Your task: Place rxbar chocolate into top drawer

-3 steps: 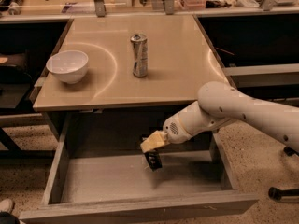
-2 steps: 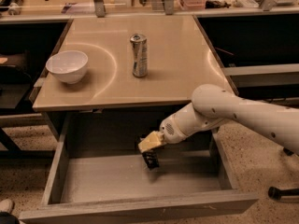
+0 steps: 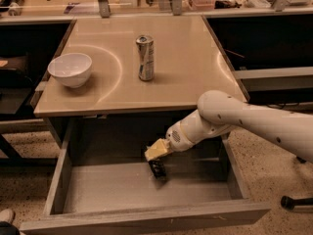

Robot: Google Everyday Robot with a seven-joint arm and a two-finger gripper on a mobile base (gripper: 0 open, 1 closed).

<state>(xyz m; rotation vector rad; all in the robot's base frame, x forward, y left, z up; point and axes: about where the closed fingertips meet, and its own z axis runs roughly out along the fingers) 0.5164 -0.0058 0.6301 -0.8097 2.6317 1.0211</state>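
Note:
The top drawer (image 3: 146, 218) is pulled wide open below the tabletop, and its pale floor shows. My gripper (image 3: 156, 156), with yellowish fingers, reaches from the right into the drawer's rear middle. It is opening to release the rxbar chocolate (image 3: 158, 170), a small black bar. The bar is end-down at the fingers, with its lower end at or just above the drawer floor. The white arm (image 3: 244, 119) crosses over the drawer's right side.
On the beige table (image 3: 190, 58) stand a silver can (image 3: 145, 58) in the middle and a white bowl (image 3: 71, 69) at the left. Dark shelving flanks the table on both sides. A chair base (image 3: 296, 202) lies on the floor at the right.
The gripper with the bar has shifted slightly to the left inside the drawer. Can and bowl have not moved.

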